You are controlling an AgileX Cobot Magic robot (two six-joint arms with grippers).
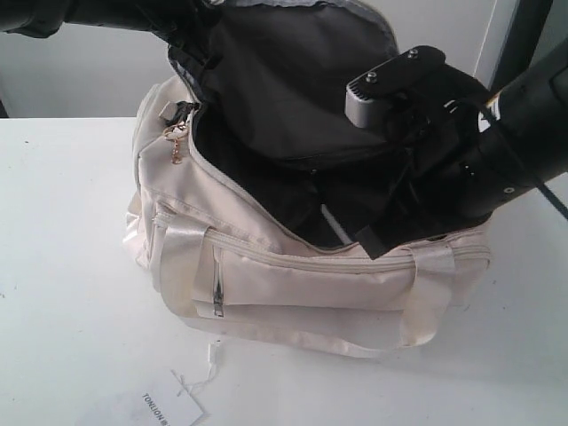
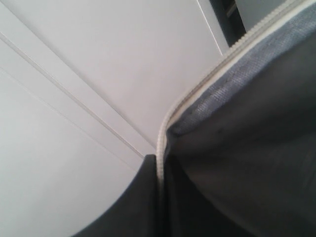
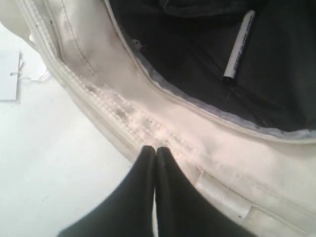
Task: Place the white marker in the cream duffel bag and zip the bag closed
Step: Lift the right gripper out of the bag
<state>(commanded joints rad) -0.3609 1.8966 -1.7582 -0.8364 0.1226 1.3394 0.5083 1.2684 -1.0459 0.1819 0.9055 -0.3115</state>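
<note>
Stands at the zipping step, marker (image 3: pixel 239 47) lying inside bag (image 1: pixel 293 284) on its lining, right pincer (image 3: pixel 155 150) clenched empty over front rim, left pincer (image 2: pixel 157 170) apparently gripping raised flap (image 1: pixel 275 80); next calls for lowering flap and catching pull ring (image 1: pixel 176 146).

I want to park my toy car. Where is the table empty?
Bare table left of the cream duffel bag, and in front, right of the hang tag. Crowded over the bag, where the right gripper hangs.
</note>
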